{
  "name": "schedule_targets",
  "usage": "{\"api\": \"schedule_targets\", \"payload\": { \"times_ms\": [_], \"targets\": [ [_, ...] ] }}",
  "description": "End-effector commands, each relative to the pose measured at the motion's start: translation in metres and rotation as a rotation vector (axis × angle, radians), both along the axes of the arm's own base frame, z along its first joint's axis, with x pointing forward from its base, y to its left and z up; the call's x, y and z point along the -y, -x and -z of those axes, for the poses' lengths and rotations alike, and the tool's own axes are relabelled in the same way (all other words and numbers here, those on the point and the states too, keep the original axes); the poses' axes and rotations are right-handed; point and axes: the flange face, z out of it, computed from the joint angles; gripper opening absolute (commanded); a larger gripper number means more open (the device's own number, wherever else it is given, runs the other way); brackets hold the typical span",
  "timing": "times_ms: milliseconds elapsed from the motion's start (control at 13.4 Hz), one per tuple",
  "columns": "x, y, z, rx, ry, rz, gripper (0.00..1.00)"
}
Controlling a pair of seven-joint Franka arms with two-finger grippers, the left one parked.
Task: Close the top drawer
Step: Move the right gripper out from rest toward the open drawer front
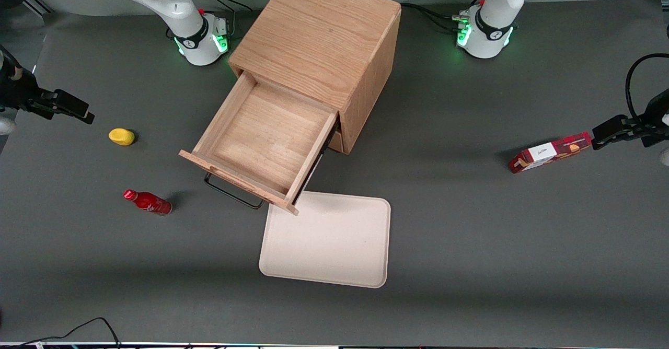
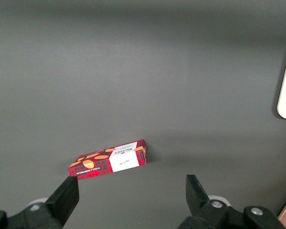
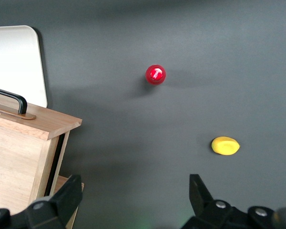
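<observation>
1. Watching the gripper (image 1: 86, 116) first — it hangs at the working arm's end of the table, well apart from the cabinet (image 1: 319, 41), fingers spread wide and grasping nothing. The right wrist view confirms the gap between the fingers (image 3: 69, 195) is bare.
2. The top drawer (image 1: 261, 140) stands pulled fully out of the cabinet, its box body bare inside, its black handle (image 1: 232, 192) facing the front camera and hanging just beside the edge of the white tray (image 1: 329, 239).
3. Risks as we judge them: the drawer sits skewed to the table edges, so a push off its axis could rack it on the runners or shove the whole cabinet instead of seating the drawer.
4. A low approach could clip the red bottle (image 1: 148, 201) or the yellow object (image 1: 121, 136) — both lie between gripper and drawer front, the bottle nearer the front camera.
5. A finger hooking under the handle could drag the drawer back out on retreat.
6. Count: one cabinet, two drawers with only a sliver of the lower one showing, one tray, one red bottle, one yellow object, one red patterned box (image 1: 551, 152) toward the parked arm's end.
</observation>
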Motion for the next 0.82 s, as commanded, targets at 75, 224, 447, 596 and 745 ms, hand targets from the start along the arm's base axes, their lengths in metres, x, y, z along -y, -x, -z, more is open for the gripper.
{"api": "schedule_targets", "payload": {
  "times_ms": [75,224,447,596,745],
  "targets": [
    [-0.003,-0.003,-0.001,0.006,-0.006,0.016,1.0],
    [-0.007,-0.007,0.001,0.014,-0.009,0.002,1.0],
    [-0.01,-0.018,0.01,-0.001,-0.001,-0.006,1.0],
    [-0.019,-0.04,0.013,0.006,0.007,-0.036,1.0],
    [-0.034,-0.065,0.017,0.016,0.011,-0.109,1.0]
  ]
}}
